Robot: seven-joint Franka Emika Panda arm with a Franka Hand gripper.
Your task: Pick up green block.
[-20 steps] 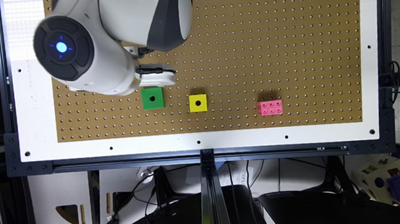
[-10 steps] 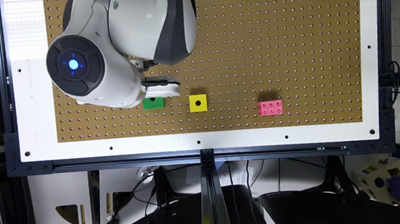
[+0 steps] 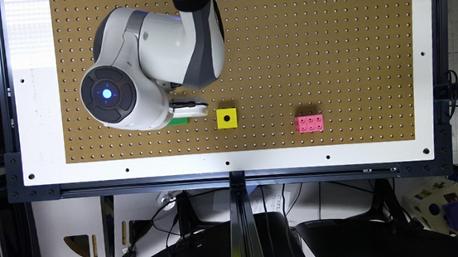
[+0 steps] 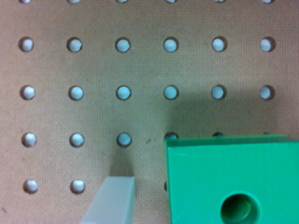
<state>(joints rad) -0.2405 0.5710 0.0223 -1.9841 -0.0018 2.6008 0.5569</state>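
Note:
The green block (image 3: 177, 121) lies on the brown pegboard (image 3: 330, 53), and only a thin strip of it shows under the arm's white wrist. My gripper (image 3: 187, 107) hangs right over it. In the wrist view the block (image 4: 233, 182) is close below, bright green with a round hole in its top face. One pale finger (image 4: 112, 200) stands beside the block's edge with a narrow gap of board between them, and nothing is gripped. The jaws stand open.
A smaller yellow cube (image 3: 227, 118) with a hole sits just to the exterior view's right of the green block. A pink studded brick (image 3: 309, 123) lies farther right. The white frame (image 3: 37, 120) borders the board.
The arm has swung toward the exterior view's right and lower edge. It now covers most of the green block, which showed whole a second ago.

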